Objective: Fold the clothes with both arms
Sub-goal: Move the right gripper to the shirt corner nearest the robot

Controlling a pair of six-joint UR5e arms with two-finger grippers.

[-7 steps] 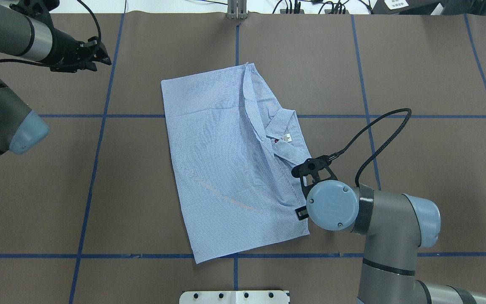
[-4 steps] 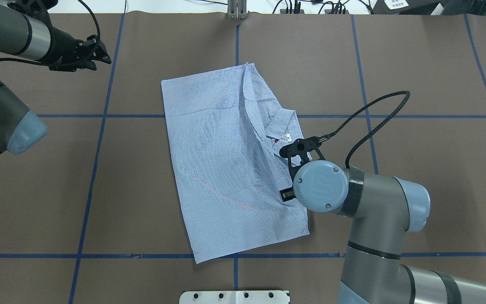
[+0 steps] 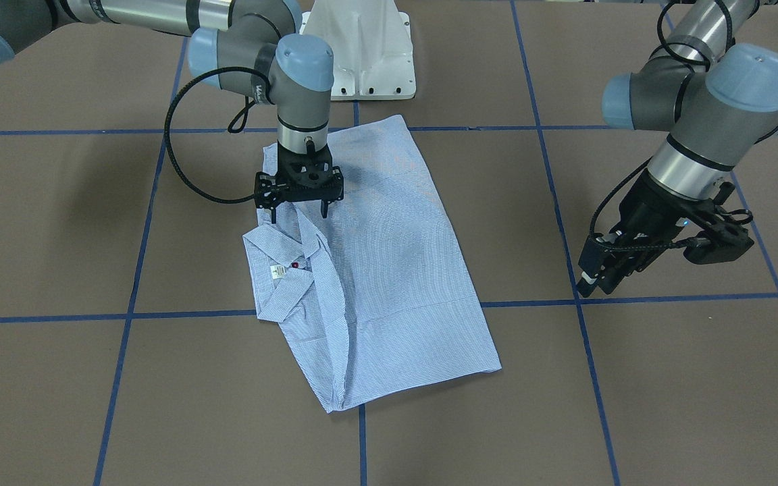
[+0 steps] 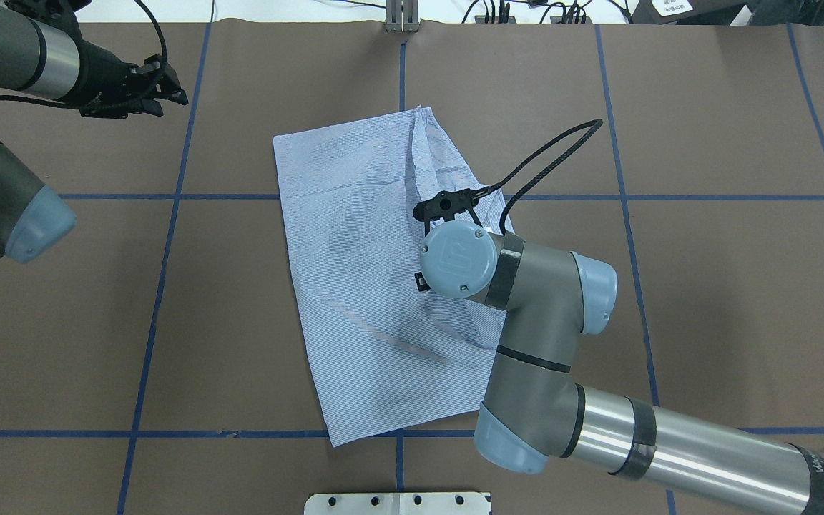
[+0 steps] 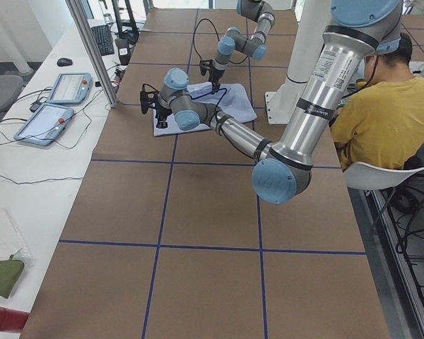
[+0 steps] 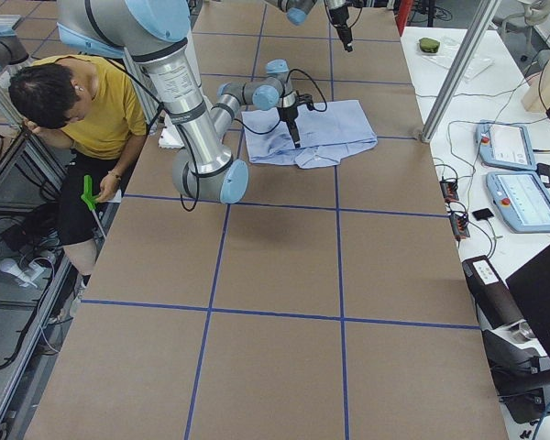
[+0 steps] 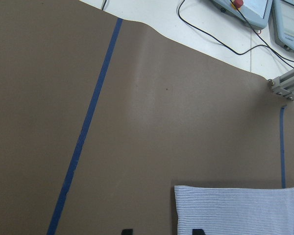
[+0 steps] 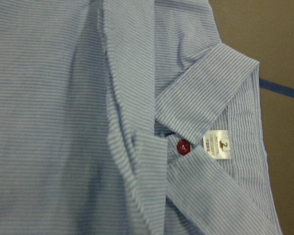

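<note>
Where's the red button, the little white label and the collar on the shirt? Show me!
Button [image 8: 183,146]: right wrist view, on its red middle.
Label [image 8: 217,145]: right wrist view, on the white tag's middle.
Collar [image 8: 206,93]: right wrist view, on the middle of its striped flap.

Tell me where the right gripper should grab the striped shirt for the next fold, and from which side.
Probably the collar-end edge of the shirt, beside the collar, coming straight down with the right gripper, which is above that area with jaws open. The shirt lies flat on the table; only that layered, slightly raised edge offers something to pinch.
</note>
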